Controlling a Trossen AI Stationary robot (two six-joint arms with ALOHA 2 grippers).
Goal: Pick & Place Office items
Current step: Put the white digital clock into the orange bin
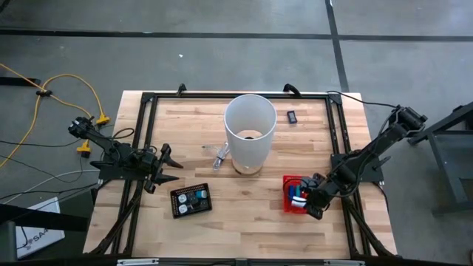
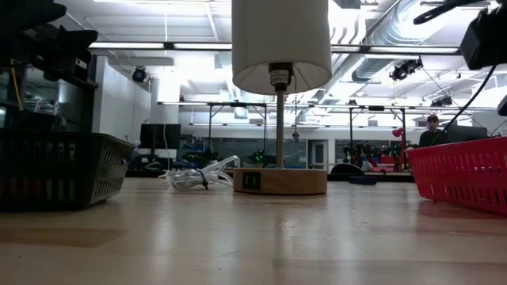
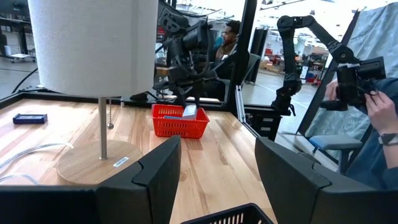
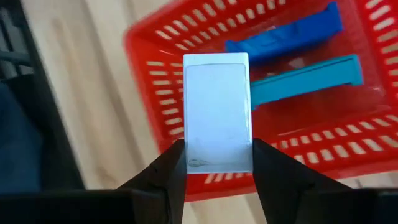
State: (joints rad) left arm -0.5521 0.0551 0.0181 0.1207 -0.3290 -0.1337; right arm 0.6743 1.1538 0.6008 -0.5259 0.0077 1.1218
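Over near the table's (image 1: 222, 214) left edge the left gripper (image 1: 164, 166) hangs with its fingers spread and nothing between them, beside the black basket (image 1: 191, 200) of small pieces. Midway stands the white-shaded lamp (image 1: 250, 131). Toward the right edge, the right gripper (image 4: 217, 163) is clamped on a white block (image 4: 217, 112) above the red basket (image 4: 163, 87), where two blue sticks (image 4: 292, 34) lie.

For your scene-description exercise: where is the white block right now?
The white block sits clamped in the right pincer, held just above the red basket on the table's right side, over the blue sticks inside.
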